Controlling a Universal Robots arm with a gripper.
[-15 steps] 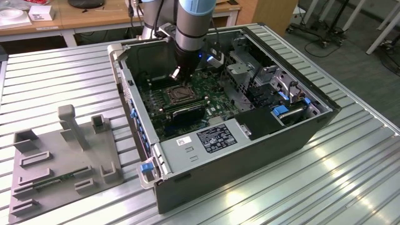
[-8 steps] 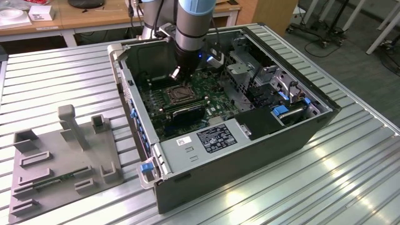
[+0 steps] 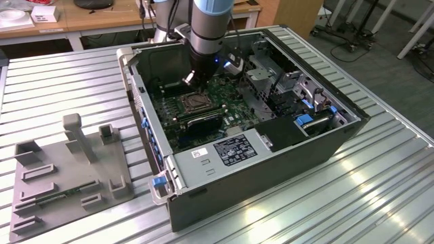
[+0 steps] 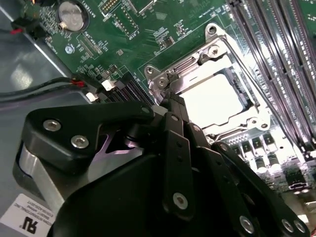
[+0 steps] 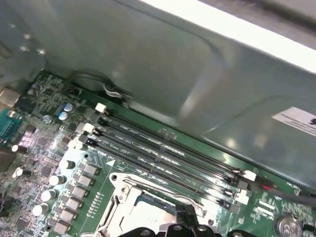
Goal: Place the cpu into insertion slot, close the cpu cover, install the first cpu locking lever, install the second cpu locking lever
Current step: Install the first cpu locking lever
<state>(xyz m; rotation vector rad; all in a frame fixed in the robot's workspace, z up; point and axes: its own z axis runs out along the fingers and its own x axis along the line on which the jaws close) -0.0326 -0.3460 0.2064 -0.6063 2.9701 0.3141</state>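
Green circuit board [image 4: 148, 44], silver cpu cover [image 4: 217, 79], black end effector [image 4: 170, 106], grey case [image 3: 271, 168].

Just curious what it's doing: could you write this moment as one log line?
hand: at socket edge | cpu: seated in insertion slot | cpu cover: down over cpu | grip state: closed, empty

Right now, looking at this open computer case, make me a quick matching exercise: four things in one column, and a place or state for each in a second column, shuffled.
Things:
1. cpu
2. cpu cover
3. gripper
4. grey fixture plate

Places or states:
A. silver frame lying flat around the socket window
B. on the slatted table, outside the case
C. seated in the insertion slot
D. tip at the socket's edge

Pairs: 1-C, 2-A, 3-D, 4-B
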